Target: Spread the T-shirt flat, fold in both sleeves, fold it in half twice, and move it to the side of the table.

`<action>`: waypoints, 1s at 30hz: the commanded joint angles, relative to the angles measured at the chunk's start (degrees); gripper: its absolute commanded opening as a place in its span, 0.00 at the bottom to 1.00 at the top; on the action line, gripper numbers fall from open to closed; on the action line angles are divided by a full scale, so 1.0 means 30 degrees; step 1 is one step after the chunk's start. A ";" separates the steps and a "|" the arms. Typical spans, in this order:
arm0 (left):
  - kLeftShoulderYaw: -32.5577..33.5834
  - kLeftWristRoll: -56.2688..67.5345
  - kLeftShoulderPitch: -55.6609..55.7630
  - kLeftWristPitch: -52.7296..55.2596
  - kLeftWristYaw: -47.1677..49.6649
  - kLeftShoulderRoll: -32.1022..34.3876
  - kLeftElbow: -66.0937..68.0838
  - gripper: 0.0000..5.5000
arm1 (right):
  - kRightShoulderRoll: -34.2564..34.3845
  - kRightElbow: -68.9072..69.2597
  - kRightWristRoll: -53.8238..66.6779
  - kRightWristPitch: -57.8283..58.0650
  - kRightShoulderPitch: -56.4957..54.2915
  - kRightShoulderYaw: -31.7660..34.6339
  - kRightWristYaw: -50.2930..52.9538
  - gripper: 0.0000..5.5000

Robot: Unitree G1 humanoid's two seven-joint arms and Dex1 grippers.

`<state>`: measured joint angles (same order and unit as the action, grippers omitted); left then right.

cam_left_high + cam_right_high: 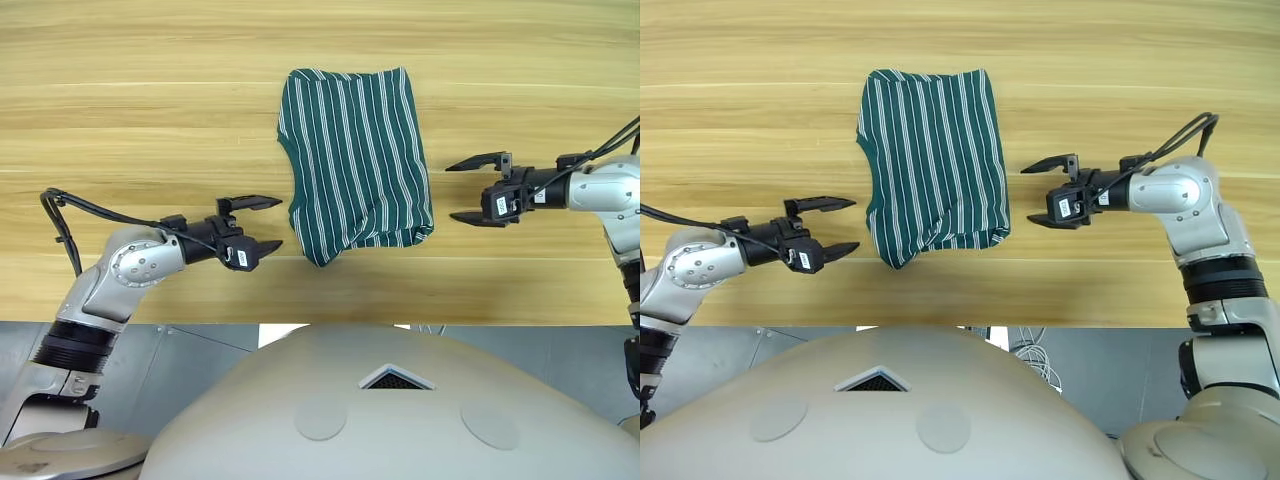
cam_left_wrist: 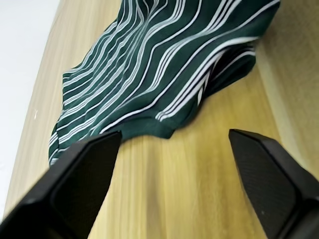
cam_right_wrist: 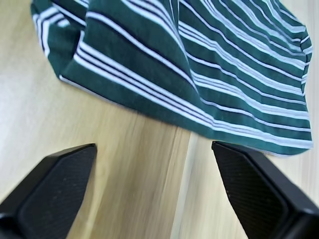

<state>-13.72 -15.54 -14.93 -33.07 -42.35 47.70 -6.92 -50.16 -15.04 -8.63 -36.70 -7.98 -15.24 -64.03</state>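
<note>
on the wooden table (image 1: pixel 120 100), a folded striped t-shirt (image 1: pixel 352 160) lies between two grippers. left gripper (image 1: pixel 262 223) and right gripper (image 1: pixel 462 190) gape wide, holding nothing.

Head stereo overhead; wrist cameras near T-shirt (image 2: pixel 149 74)

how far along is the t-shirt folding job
Looks done: the dark green white-striped T-shirt lies as a narrow block, no sleeves sticking out, near end rumpled. In hand: nothing; the left end effector and right end effector sit open either side of that end. Left, likely: halving folds, then moving it from the middle of the light wooden table to its side.
</note>
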 commanded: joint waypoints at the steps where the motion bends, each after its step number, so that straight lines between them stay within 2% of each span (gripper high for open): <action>1: -0.0945 -0.1304 -0.0214 0.0345 -0.0436 0.0241 0.0355 0.71 | 0.0294 0.0861 0.0445 0.0617 0.1171 -0.1079 -0.0457 0.79; 9: -0.2171 -0.3043 0.1454 -0.0834 0.0994 -0.0489 0.2152 0.71 | 0.0542 0.2089 0.1407 0.1372 0.1156 -0.1904 -0.0522 0.79; 16: -0.3214 -0.3516 0.2262 -0.1420 0.1459 -0.0789 0.3021 0.71 | 0.0962 0.2129 0.0420 0.1255 0.0948 -0.2187 0.0637 0.57; 27: -0.4059 -0.2979 0.1900 -0.1570 0.1271 -0.0596 0.2475 0.71 | 0.0931 0.2232 0.1038 0.1722 0.1078 -0.2191 0.0522 0.16; 30: -0.4429 -0.3146 0.1993 -0.1674 0.1330 -0.0803 0.2802 0.59 | 0.1003 0.2283 0.1184 0.1757 0.0995 -0.2180 0.0504 0.07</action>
<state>-24.00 -20.80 -6.96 -39.50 -35.83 45.01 -1.91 -47.27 -8.33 -4.88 -32.08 -4.59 -21.54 -61.99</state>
